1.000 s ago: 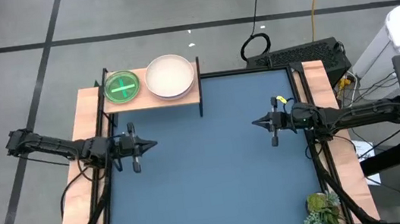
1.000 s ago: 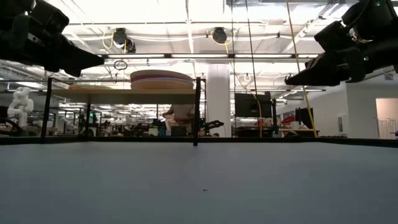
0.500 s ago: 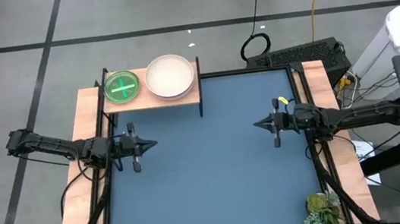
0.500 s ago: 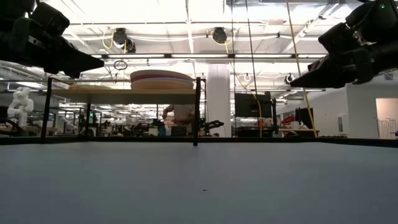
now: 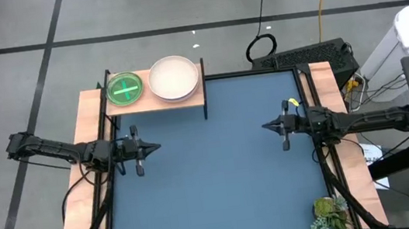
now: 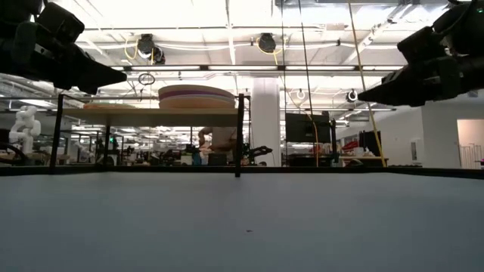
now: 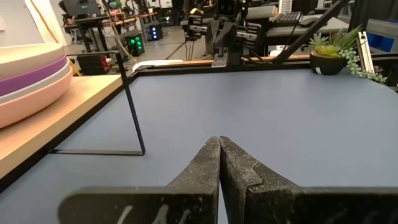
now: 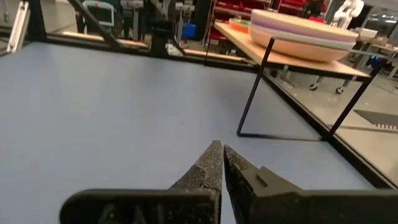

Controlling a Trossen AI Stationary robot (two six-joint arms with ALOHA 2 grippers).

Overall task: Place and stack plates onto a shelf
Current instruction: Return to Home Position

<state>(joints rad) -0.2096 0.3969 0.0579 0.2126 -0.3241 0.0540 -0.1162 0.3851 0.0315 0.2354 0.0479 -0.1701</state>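
Note:
The shelf, a light-wood board on thin black legs, stands at the table's far left. On it rest two piles of plates: a larger pile topped by a pale white plate and a smaller pile topped by a translucent green plate. The larger pile shows cream, purple and pink plates from the side. My left gripper hangs shut above the table's left side. My right gripper hangs shut above the right side. Both point toward the table's middle and hold nothing.
The blue table top lies bare between the arms. A small potted plant stands at the near right corner. Wooden side strips run along both table edges. Cables and a keyboard lie beyond the far edge.
My right gripper has drawn back a little toward the table's right edge and sunk slightly, staying shut. The left arm and the plates have kept still.

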